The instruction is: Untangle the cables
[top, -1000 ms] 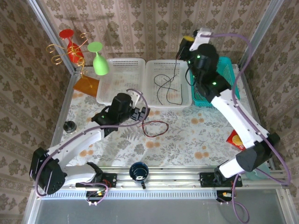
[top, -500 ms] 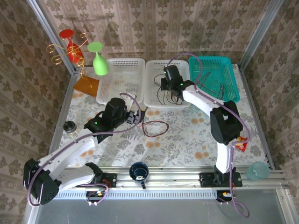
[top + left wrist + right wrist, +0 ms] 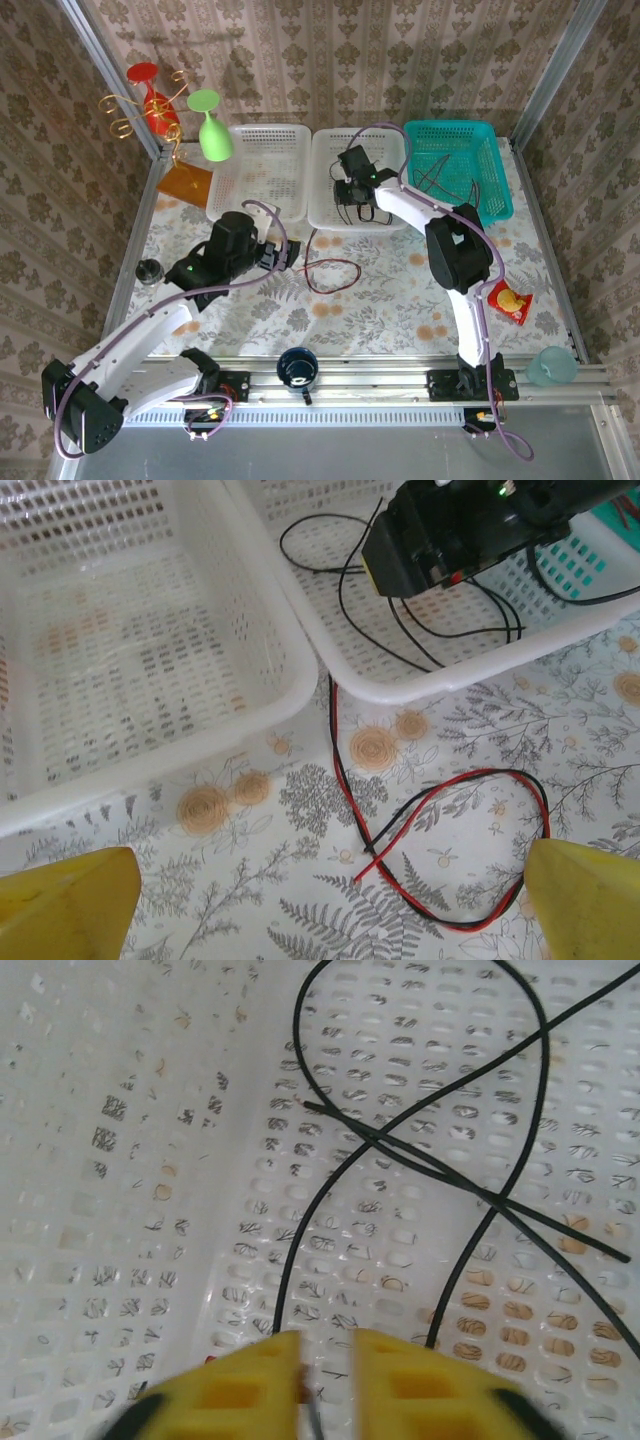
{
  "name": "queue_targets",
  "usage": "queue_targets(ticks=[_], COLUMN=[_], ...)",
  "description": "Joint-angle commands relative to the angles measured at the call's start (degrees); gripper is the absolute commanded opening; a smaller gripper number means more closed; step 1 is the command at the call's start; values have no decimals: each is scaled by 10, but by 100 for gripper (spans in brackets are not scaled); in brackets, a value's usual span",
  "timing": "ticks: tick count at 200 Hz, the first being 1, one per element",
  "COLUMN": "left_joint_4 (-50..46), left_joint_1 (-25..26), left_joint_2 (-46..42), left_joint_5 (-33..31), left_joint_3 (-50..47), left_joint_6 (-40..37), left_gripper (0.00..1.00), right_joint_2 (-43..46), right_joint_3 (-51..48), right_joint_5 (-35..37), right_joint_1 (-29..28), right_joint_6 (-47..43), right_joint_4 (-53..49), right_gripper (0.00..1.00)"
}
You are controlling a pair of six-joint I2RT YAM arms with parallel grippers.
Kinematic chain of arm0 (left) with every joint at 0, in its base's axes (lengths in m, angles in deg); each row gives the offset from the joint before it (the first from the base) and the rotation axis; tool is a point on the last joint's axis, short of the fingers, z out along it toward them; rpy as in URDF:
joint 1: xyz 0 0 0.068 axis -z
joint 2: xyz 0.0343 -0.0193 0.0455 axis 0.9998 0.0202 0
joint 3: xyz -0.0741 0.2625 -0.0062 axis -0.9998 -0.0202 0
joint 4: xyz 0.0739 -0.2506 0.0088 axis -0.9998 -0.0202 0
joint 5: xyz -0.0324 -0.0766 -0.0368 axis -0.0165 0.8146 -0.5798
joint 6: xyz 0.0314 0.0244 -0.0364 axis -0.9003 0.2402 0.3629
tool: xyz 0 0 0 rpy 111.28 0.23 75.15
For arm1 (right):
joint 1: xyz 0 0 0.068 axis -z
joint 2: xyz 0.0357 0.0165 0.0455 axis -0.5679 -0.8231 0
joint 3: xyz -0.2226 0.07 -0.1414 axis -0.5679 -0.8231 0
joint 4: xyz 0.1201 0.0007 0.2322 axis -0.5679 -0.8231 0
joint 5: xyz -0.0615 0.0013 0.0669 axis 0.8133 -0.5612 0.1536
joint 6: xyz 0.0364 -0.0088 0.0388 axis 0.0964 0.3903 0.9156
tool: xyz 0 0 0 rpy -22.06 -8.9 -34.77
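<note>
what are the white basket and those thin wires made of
white basket: looks like moulded plastic, slightly glossy, going by its even rows of slots and rounded rim. black cables: thin wire in a smooth, fairly matte sheath, probably plastic insulation; they lie in loose springy curves. red-and-black cable: same look, with two coloured sheaths running side by side; the core is hidden.

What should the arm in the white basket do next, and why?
Probably close the right gripper on one of the black cables and lift gently: its fingers stand narrowly apart just above them, and they cross one another in the white basket.
</note>
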State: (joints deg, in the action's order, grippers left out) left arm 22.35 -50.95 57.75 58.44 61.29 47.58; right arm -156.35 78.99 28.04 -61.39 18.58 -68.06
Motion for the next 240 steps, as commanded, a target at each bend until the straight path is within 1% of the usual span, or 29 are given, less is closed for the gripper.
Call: queue_targets(ticks=[1,14,63,76,95,121,146,180,195,208,212,216,240], left_joint_4=[-21,-16,-17,-19,-24,-36,-42,-34,-42,-48,-48,-48,-49], left_joint_1=[-19,-26,-39,-40,-44,-64,-80,-105,-114,-114,-113,-130,-146], left_joint_2=[0,0,-5,-10,-20,-31,-46,-67,-68,-68,-68,-68,-72], left_joint_5=[27,37,43,42,42,62,73,103,109,114,116,119,143], left_joint_3=[-10,-15,-30,-33,-41,-54,-71,-101,-105,-106,-107,-107,-111], left_joint_6=[36,40,52,56,70,103,130,169,178,185,187,189,198], left_gripper=[99,99,98,98,98,95,95,93,92,91,91,91,90], right_joint_2=[58,87,192,222,272,338,386,385,370,354,348,345,339], right_joint_3=[12,9,-18,-33,-80,-182,-284,-352,-366,-374,-374,-374,-385], right_joint_5=[-18,-14,-8,-24,-61,-66,-64,-82,-78,-74,-75,-75,-75], right_joint_1=[0,0,0,-1,-9,-48,-110,-160,-180,-196,-201,-205,-223], right_joint_6=[5,0,-10,-9,-14,-26,-57,-67,-100,-152,-171,-191,-341], right_joint_4=[-14,-22,-69,-80,-80,-69,-28,-1,7,15,15,13,14], right_gripper=[61,66,72,72,69,64,60,59,57,55,55,55,56])
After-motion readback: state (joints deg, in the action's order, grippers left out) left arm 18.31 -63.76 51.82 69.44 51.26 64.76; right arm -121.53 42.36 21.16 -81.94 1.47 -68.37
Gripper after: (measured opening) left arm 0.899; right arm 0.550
